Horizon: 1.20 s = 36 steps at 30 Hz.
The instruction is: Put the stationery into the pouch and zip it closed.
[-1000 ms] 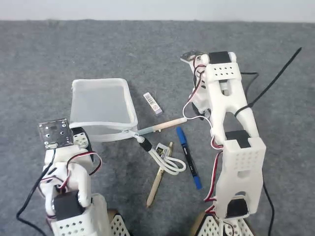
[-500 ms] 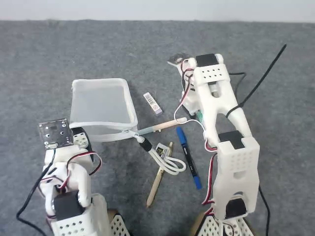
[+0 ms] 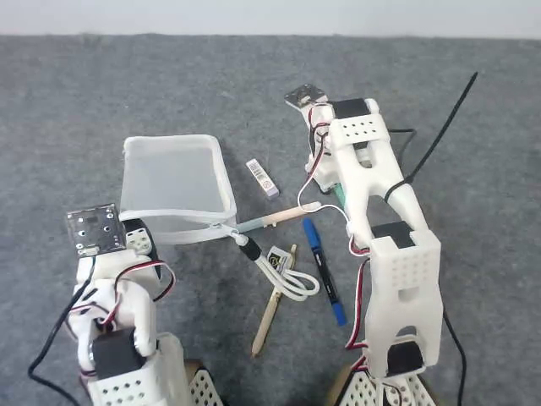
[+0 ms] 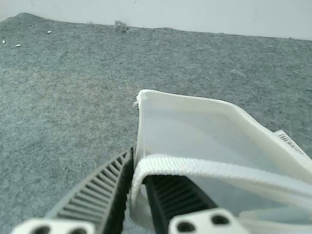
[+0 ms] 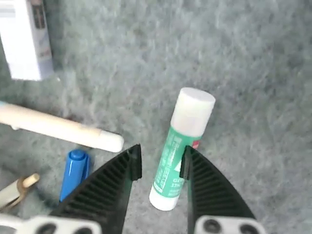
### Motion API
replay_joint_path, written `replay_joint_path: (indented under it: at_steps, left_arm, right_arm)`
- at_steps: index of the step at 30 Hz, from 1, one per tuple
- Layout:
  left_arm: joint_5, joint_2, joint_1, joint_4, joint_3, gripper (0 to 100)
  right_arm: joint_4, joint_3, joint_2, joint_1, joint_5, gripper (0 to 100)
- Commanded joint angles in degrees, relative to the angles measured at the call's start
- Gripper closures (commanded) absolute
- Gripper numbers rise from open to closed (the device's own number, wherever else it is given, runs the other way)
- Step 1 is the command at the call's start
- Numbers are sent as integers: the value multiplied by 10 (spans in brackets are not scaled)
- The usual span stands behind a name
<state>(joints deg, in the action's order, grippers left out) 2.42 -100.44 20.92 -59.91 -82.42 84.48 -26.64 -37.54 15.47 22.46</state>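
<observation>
From above, the left arm [image 3: 118, 321] sat low on the grey mat [image 3: 76, 101]. The white mesh pouch [image 3: 173, 182] lay right at its tip, with the open side toward the arm. The right arm [image 3: 372, 178] stretched out long. A bit of the green glue stick [image 3: 341, 197] peeked out under its far end. Between the two arms lay a small eraser [image 3: 262, 178], a cream pen [image 3: 275, 218], a blue pen [image 3: 325, 272], a white cable [image 3: 286, 275] and a wooden pencil [image 3: 270, 311]. The cream pen's tip touched the pouch's mouth.

In the left wrist view, the left gripper [image 4: 139, 178] was clenched on the pouch [image 4: 195, 129]. One finger was outside and one was inside, and the thick white rim was pinched between them. The rest of the pouch spread out ahead of the fingers on the mat.

In the right wrist view, the right gripper [image 5: 161, 158] was spread apart. The glue stick [image 5: 181, 151] lay flat on the mat between its two fingers. One finger was right against the green tube. The other finger had a small gap beside it, so the stick was not squeezed. The white cap end pointed away from the gripper. Off to one side of the fingers lay the cream pen [image 5: 58, 126] and the cap of the blue pen [image 5: 74, 170]. The eraser [image 5: 24, 44] lay farther off, past the cream pen.
</observation>
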Motion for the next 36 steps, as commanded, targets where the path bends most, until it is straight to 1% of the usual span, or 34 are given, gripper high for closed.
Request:
replay_joint_path:
  at_steps: [1, 7, 17, 22, 24, 26, 28, 30, 36]
  left_arm:
    - [3, -6, 4, 9, 11, 988]
    - [3, -6, 4, 8, 10, 988]
    - [3, -6, 4, 10, 6, 988]
    - [2, -6, 4, 10, 6, 988]
    - [2, -6, 4, 10, 6, 988]
    - [2, -6, 4, 10, 6, 988]
    - [2, -6, 4, 10, 6, 988]
    - [2, -6, 4, 10, 6, 988]
    - [2, -6, 4, 10, 6, 988]
  right_arm:
    - [-20, -11, 12, 1, 3, 868]
    - [-51, -11, -20, -6, 4, 868]
    - [-79, -12, -18, -11, 6, 868]
    - [-74, -10, -28, -11, 6, 872]
    - [-78, -10, -40, -9, 7, 916]
    - [-79, -14, -44, -10, 7, 997]
    - [-66, -19, -39, -9, 7, 980]
    - [-42, -23, -22, -7, 6, 996]
    - [18, -19, 43, -4, 1, 993]
